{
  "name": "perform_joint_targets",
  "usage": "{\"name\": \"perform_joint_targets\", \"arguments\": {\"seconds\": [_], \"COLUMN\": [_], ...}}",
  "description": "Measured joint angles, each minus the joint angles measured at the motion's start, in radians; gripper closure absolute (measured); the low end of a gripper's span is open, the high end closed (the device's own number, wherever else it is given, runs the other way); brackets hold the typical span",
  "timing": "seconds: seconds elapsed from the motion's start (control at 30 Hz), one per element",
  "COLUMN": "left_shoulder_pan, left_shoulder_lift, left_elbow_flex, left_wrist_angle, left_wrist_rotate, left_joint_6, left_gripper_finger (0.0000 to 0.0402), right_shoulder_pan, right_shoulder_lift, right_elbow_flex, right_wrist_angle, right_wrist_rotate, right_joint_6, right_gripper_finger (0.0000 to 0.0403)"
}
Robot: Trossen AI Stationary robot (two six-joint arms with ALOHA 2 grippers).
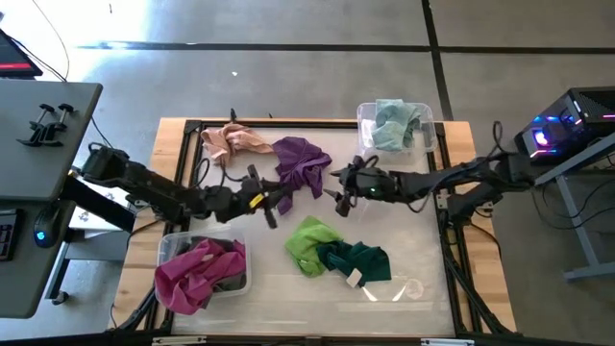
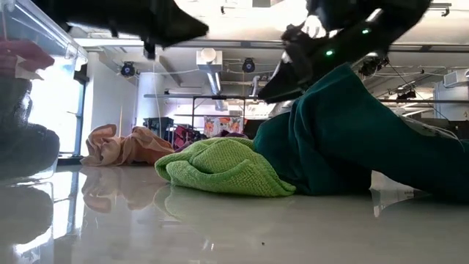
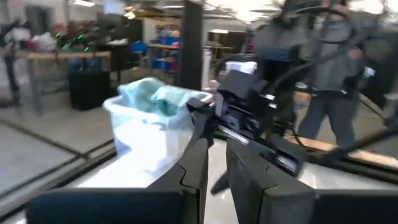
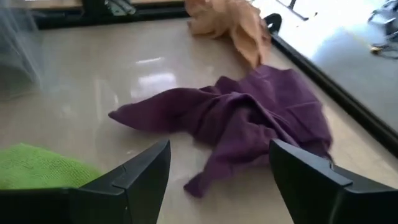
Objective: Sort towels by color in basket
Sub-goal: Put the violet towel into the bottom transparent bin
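A purple towel (image 1: pixel 303 165) (image 4: pixel 249 118) lies crumpled on the table's middle, with a peach-pink towel (image 1: pixel 235 141) (image 4: pixel 233 22) beyond it at the far left. My right gripper (image 1: pixel 338 187) (image 4: pixel 217 168) hovers open just right of the purple towel, pointing at it and touching nothing. My left gripper (image 1: pixel 279 204) (image 3: pixel 217 180) is shut and empty, near the purple towel's near-left side. A lime green towel (image 1: pixel 309 240) (image 2: pixel 223 167) and a dark green towel (image 1: pixel 357 259) (image 2: pixel 352 139) lie together toward the near edge.
A clear basket (image 1: pixel 168 252) at the near left holds a magenta towel (image 1: pixel 192 274) and grey cloth. Another clear basket (image 1: pixel 365 120) (image 3: pixel 149 134) at the far right holds pale teal towels (image 1: pixel 394 125). A black frame runs along the table's edges. A person (image 3: pixel 329 74) stands beyond the table.
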Motion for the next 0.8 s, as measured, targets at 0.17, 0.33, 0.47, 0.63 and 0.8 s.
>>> {"name": "perform_joint_targets", "arguments": {"seconds": [0.17, 0.33, 0.47, 0.63, 0.8], "left_shoulder_pan": [0.016, -0.01, -0.042, -0.091, -0.145], "left_shoulder_lift": [0.045, 0.038, 0.034, 0.016, -0.03], "left_elbow_flex": [0.0, 0.0, 0.0, 0.0, 0.0], "left_wrist_angle": [0.022, 0.009, 0.008, -0.018, -0.105], "left_wrist_rotate": [0.018, 0.017, 0.008, -0.069, -0.213], "left_joint_6": [-0.052, -0.014, 0.051, 0.129, 0.154], "left_gripper_finger": [0.0357, 0.0358, 0.0358, 0.0358, 0.0358], "right_shoulder_pan": [-0.028, -0.062, -0.102, -0.163, -0.21], "right_shoulder_lift": [0.126, 0.253, 0.312, 0.346, 0.377], "right_elbow_flex": [0.098, 0.19, 0.278, 0.362, 0.357], "right_wrist_angle": [0.003, -0.005, -0.054, -0.17, -0.161], "right_wrist_rotate": [-0.061, -0.06, -0.055, -0.063, -0.238], "right_joint_6": [-0.064, -0.083, -0.13, -0.155, -0.169], "right_gripper_finger": [0.0142, 0.0152, 0.0161, 0.018, 0.0198]}}
